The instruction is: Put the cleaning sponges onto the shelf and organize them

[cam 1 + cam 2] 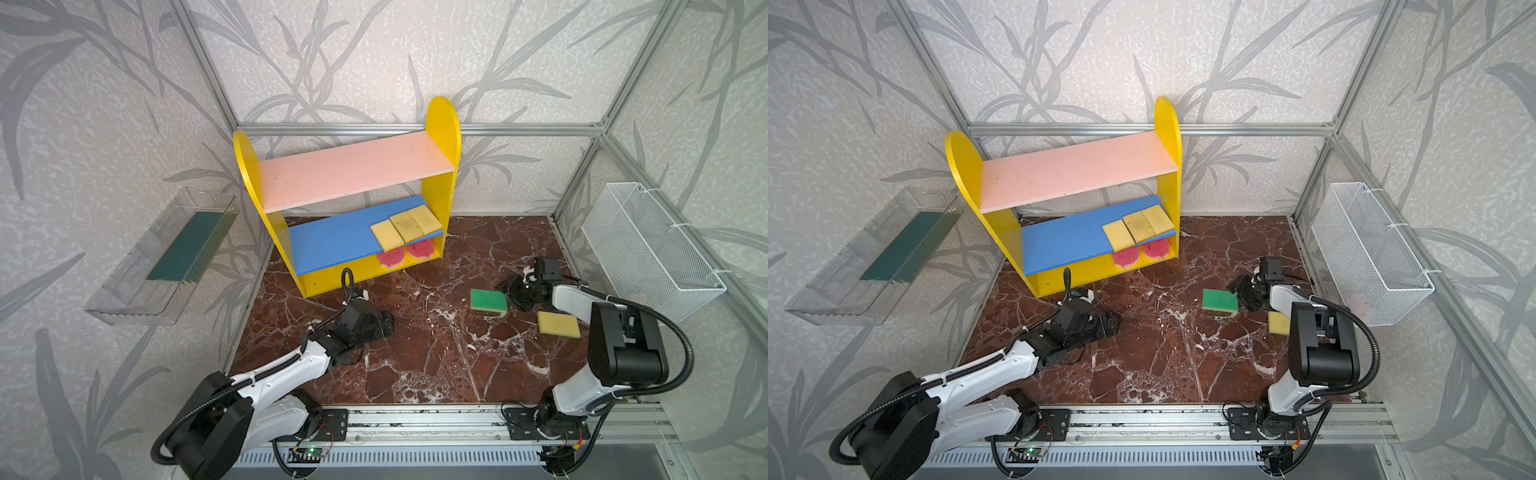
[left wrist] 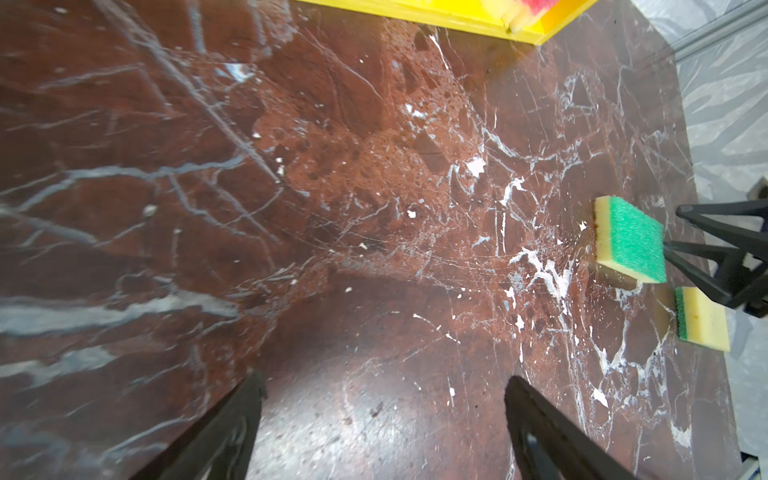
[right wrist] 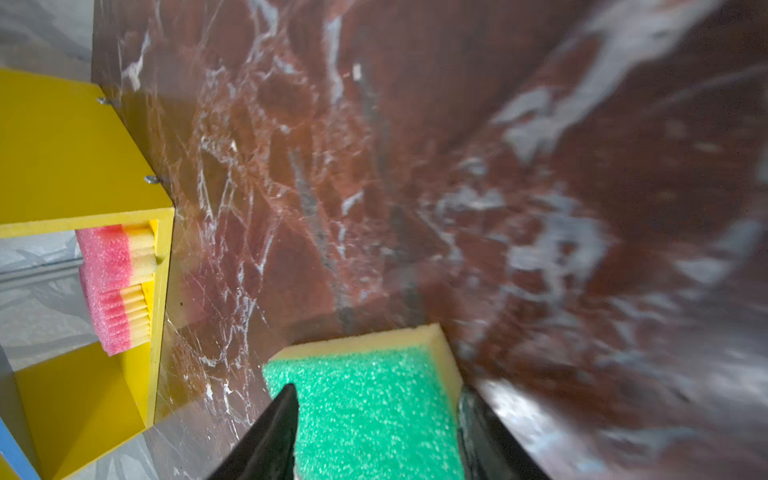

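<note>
The right gripper [image 3: 376, 432] has its two black fingers [image 3: 274, 436] set on either side of the green-faced sponge [image 3: 365, 411], one finger lying over the green face and the other against the yellow foam edge. The jaws stand about half apart around the sponge's width; whether they press it or only straddle it cannot be told. In both top views this sponge [image 1: 488, 301] lies on the marble tabletop [image 1: 415, 353], right of centre, with the gripper [image 1: 513, 296] at its right edge.

Just nearer and to the right lies a second sponge [image 1: 558, 324], pale yellow face up; the left wrist view shows a green layer on its underside [image 2: 702, 318]. It sits apart from the green-faced one, partly under the right arm in a top view [image 1: 1277, 323].

The left gripper [image 2: 382, 399] hangs over bare marble with its fingers [image 2: 232, 428] spread wide and nothing between them. In both top views it [image 1: 384, 324] sits left of centre, just in front of the shelf [image 1: 444, 124].

The shelf stands at the far left of the tabletop. Its pink top board [image 1: 353, 170] is bare. Three pale yellow sponges [image 1: 405, 226] lie side by side, touching, at the right end of the blue middle board [image 1: 328, 245]. Below them, on the yellow base, two round pink sponges [image 1: 405, 253] sit side by side at the right end.

A clear plastic tray [image 1: 124, 291] hangs on the left wall, and a white wire basket [image 1: 652, 249] on the right wall.
</note>
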Controlling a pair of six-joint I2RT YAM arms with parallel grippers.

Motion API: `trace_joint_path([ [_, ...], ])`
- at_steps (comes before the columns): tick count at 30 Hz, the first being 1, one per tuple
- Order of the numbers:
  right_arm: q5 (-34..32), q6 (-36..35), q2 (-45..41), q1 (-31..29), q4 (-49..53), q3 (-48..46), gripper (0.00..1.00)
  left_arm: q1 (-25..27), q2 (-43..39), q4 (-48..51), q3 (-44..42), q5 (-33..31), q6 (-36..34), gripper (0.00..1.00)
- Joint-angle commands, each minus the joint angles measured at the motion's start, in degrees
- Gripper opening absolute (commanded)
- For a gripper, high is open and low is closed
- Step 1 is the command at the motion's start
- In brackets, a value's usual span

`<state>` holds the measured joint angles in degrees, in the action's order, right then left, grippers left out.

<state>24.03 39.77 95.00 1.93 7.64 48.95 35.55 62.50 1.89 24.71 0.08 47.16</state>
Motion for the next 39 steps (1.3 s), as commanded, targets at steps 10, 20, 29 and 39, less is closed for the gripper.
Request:
trace_joint_path([
  [10, 3.5, -1.4, 12.1, -17.4, 1.7, 14.1, 0.6, -1.8, -12.4, 7.8, -4.1, -3.2, 0.9, 0.93],
  [20, 1.7, -4.6, 6.0, -18.4, 4.7, 12.2, 0.6, -2.2, -1.9, 2.8, 2.1, 3.5, -2.6, 0.87],
  [29, 4.3, -4.7, -3.9, -16.3, 3.7, 2.8, 0.6, -0.1, 12.4, 1.9, 15.9, 4.3, -9.3, 0.59],
  [39, 5.5, -1.6, -9.6, -15.2, -2.5, -6.7, 0.57, 2.2, 32.6, 2.7, 32.5, 6.0, -13.3, 0.51],
])
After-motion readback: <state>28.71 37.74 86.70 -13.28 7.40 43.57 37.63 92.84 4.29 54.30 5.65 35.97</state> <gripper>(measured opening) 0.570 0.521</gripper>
